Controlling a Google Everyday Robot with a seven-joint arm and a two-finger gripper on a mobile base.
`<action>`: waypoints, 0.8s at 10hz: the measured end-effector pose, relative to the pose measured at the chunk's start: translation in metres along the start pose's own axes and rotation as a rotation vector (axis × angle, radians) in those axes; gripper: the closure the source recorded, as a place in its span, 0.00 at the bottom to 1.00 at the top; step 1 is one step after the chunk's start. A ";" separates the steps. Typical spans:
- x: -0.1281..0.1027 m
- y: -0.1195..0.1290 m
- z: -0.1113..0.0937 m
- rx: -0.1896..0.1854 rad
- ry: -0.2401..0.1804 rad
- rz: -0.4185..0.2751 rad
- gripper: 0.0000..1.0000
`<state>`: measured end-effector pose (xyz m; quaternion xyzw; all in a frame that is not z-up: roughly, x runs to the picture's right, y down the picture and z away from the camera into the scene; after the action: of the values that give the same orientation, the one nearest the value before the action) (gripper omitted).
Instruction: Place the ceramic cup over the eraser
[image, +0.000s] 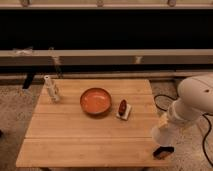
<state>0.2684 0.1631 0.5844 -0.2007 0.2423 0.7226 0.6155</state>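
Note:
My gripper (164, 125) is at the lower end of the white arm, over the table's front right corner. It is shut on the ceramic cup (159, 136), a small white tapered shape hanging below it. The eraser (163, 150), a small flat black block, lies on the wooden table (75, 140) at that corner. The cup is just above the eraser and slightly to its left. I cannot tell whether they touch.
An orange bowl (95, 100) sits mid-table. A small white block with a reddish-brown item on it (124, 109) lies to the bowl's right. A slim white bottle-like item (50, 88) stands at the back left. Black cables (165, 102) lie on the floor to the right.

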 end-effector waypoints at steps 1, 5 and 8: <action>0.005 0.003 0.001 0.000 0.007 0.003 1.00; 0.021 0.002 0.005 0.007 0.033 0.033 1.00; 0.024 -0.003 0.008 0.011 0.042 0.053 1.00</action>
<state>0.2679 0.1870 0.5766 -0.2059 0.2644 0.7330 0.5919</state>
